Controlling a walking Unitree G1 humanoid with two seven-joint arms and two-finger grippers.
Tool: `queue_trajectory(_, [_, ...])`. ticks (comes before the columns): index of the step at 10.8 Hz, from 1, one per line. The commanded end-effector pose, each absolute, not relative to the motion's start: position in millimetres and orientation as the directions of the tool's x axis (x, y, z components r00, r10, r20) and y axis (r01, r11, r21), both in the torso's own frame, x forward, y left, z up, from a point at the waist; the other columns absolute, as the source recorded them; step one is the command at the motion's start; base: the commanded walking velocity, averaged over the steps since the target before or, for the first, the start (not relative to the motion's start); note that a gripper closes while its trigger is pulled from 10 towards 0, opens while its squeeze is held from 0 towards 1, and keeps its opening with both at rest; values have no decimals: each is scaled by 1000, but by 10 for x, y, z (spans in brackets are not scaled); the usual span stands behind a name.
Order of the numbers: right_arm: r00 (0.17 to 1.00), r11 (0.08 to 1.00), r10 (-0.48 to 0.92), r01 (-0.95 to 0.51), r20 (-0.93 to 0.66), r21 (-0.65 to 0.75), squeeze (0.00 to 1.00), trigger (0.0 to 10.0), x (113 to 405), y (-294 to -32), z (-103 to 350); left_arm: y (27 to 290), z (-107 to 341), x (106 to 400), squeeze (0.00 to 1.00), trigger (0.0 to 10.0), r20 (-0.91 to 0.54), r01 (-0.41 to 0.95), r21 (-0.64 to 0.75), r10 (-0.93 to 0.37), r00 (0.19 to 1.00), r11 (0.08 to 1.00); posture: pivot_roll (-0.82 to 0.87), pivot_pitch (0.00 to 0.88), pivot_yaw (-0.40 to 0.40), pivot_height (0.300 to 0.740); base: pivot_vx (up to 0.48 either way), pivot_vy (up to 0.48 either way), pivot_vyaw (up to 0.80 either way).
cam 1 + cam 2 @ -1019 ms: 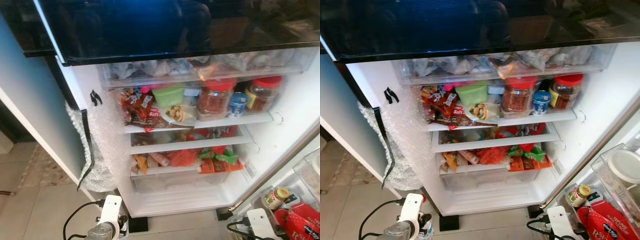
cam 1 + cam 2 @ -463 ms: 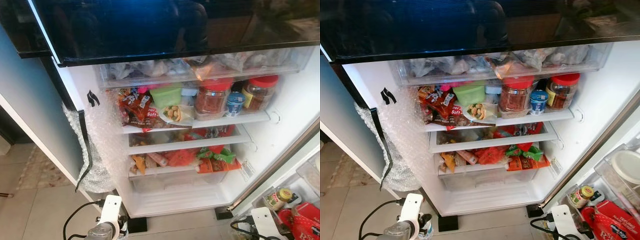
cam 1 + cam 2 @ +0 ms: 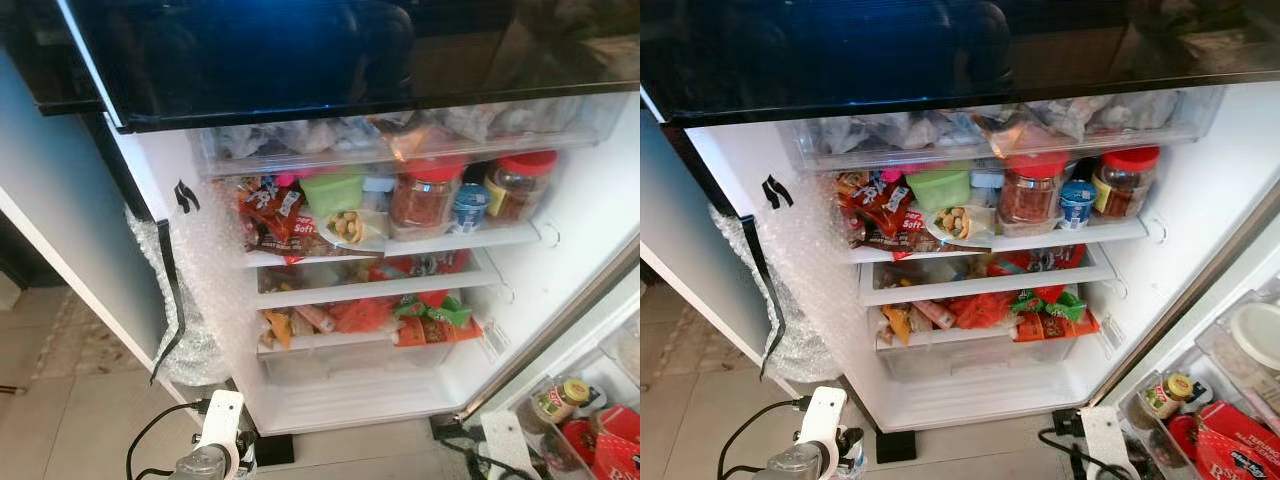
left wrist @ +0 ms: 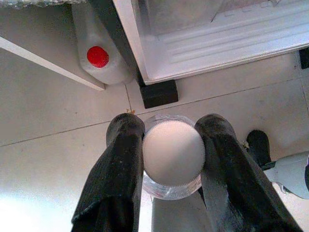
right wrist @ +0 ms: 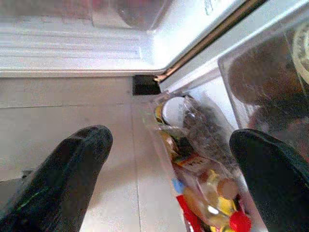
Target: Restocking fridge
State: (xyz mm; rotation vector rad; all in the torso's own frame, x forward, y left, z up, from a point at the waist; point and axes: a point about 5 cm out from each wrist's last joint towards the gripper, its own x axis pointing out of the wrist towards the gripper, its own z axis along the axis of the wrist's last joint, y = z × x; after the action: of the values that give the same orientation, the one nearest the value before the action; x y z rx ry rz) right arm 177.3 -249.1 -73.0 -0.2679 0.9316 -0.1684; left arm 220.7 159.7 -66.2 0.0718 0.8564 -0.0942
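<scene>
The open fridge [image 3: 590, 230] stands before me with packed shelves. In the left wrist view, my left gripper [image 4: 172, 129] is shut on a clear jar with a white lid [image 4: 174, 153], held low over the tiled floor in front of the fridge. My left arm [image 3: 216, 440] is at the bottom of the head view. My right gripper [image 5: 171, 145] is open and holds nothing. It hangs beside the lower door shelf [image 5: 193, 159], which holds bottles and packets. My right arm [image 3: 500, 445] is blurred near the door's foot.
Two red-lidded jars [image 3: 428, 200], a green tub [image 3: 337, 190] and snack packets [image 3: 275, 215] fill the shelves. The fridge's bottom floor [image 3: 350, 395] is bare. Bubble wrap [image 3: 195, 300] hangs at the left. A red-capped bottle [image 4: 99, 58] stands on the tiles.
My right arm has shifted a little to the left and is now blurred. The view shifted slightly. The left arm and its jar have not moved.
</scene>
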Motion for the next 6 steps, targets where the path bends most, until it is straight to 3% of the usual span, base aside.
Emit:
queue_trajectory(1, [568,964,-233,25,-790,-266,0,10000,1731,-2451,-766,1613,-685,2171,0,10000,-768,113,27,-52,638,993,-184,27,15,740,0,0,0])
queue_trajectory(4, [563,985,-146,2,-813,-175,0,10000,1699,-2329,-811,1621,-684,2172,0,10000,-768,123,45,-45,639,991,-185,34,17,740,0,0,0])
queue_trajectory(6, [564,983,-133,-28,-815,-180,0,10000,1700,-2291,-820,1625,-682,2176,0,10000,-767,125,49,-42,640,991,-183,36,18,740,0,-279,0])
